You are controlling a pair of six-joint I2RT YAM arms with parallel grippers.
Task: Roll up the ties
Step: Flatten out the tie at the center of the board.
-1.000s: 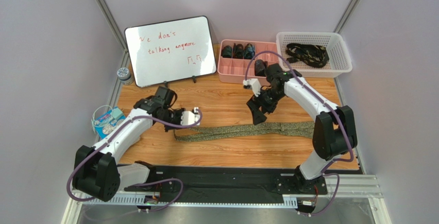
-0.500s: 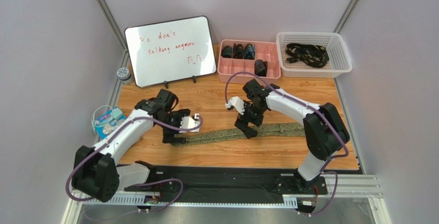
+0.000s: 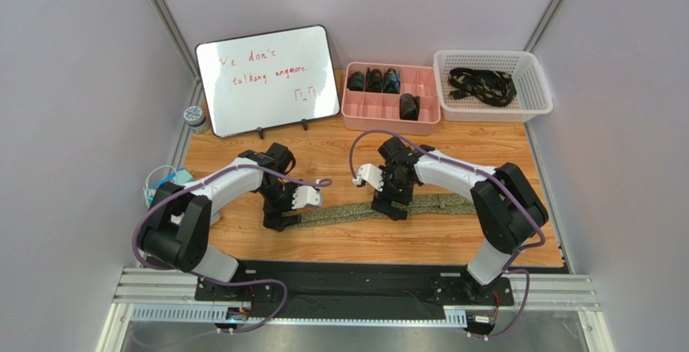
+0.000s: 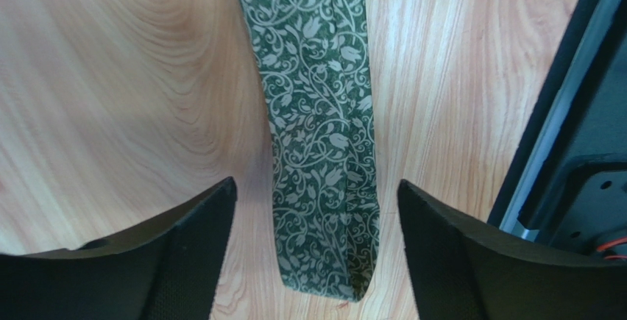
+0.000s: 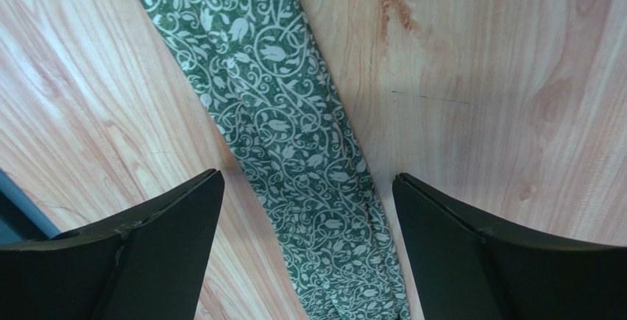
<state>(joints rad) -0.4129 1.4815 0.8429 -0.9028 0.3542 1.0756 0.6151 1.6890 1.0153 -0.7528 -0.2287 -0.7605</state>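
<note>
Green tie (image 3: 340,213), patterned with pale flowers and scrolls, lies flat and unrolled across the near half of the wooden desk (image 3: 340,154). It runs left to right, roughly parallel to the near edge. At the far edge, toward the left corner, a whiteboard (image 3: 267,79) with red handwriting leans upright. In the far right corner sits a white basket (image 3: 540,85) holding a loose heap of black ties (image 3: 483,83) with a pale pattern. Between board and basket stands a pink tray (image 3: 368,111) with compartments. Rolled ties (image 3: 374,81) fill three compartments in its far row, and one more sits in the near row. The left claw (image 3: 277,216) stands over the green tie's left end, its jaws spread wide on either side of the cloth, gripping nothing. The right claw (image 3: 390,209) straddles the tie near mid-length, equally wide apart and empty. Whether any fingertip rests on the wood cannot be told.
</note>
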